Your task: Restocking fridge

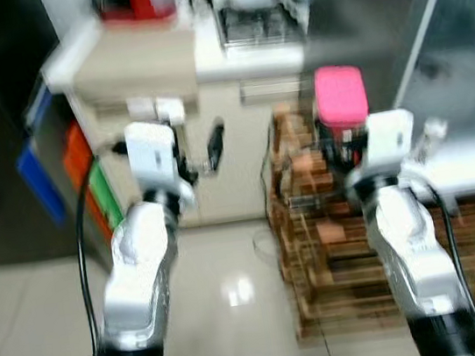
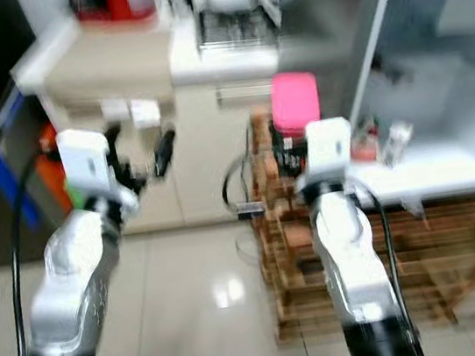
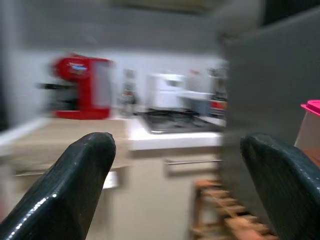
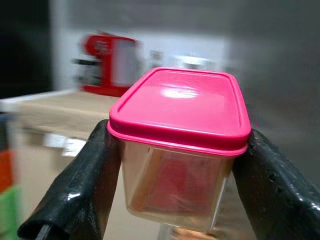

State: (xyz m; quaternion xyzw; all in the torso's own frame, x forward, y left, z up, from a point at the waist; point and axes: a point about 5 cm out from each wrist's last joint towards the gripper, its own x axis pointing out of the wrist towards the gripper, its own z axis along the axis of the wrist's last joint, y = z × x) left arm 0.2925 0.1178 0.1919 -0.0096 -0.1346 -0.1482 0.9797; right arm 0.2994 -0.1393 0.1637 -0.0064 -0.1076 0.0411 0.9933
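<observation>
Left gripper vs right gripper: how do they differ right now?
The left gripper is open and holds nothing, while the right gripper is shut on a clear container with a pink lid. The left gripper is before the beige counter; the right gripper is raised in front of the wooden pallets. Both are raised forward at about the same height, and both have two black fingers.

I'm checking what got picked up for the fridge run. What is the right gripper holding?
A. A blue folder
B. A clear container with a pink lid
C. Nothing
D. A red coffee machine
B: in the right wrist view the right gripper has its two black fingers pressed against either side of a clear container with a pink lid.
</observation>
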